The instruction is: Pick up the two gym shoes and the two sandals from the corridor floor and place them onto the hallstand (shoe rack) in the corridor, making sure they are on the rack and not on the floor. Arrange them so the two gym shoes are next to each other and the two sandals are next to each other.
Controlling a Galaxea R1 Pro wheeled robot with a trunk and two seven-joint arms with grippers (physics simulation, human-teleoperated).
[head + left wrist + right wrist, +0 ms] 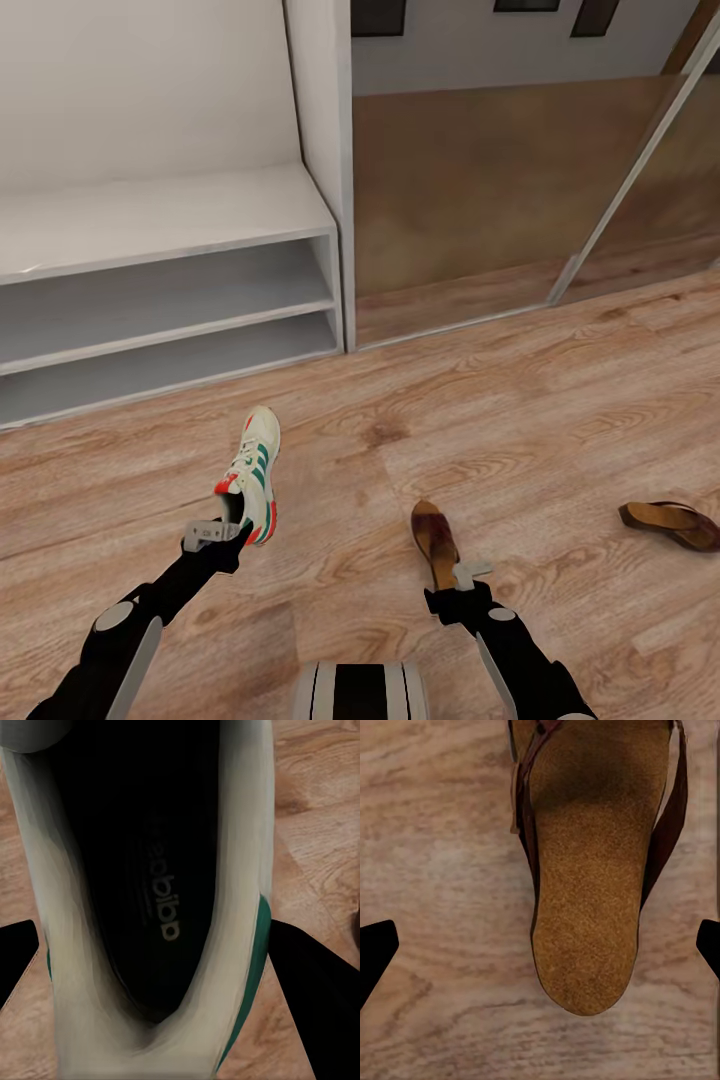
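Two claws: left claw (222,532) clamped on light gym shoe (254,470) heel; right claw (462,580) apart, near stiff sandal (434,541).

We see a light brown wood-plank floor (520,420) with clear grain and knots. At the back left stands a pale grey bench unit (150,215) with two open shelf rows and a tall plain back panel. Right of it, a glossy brown sliding panel (470,170) in a pale metal frame reflects the floor.
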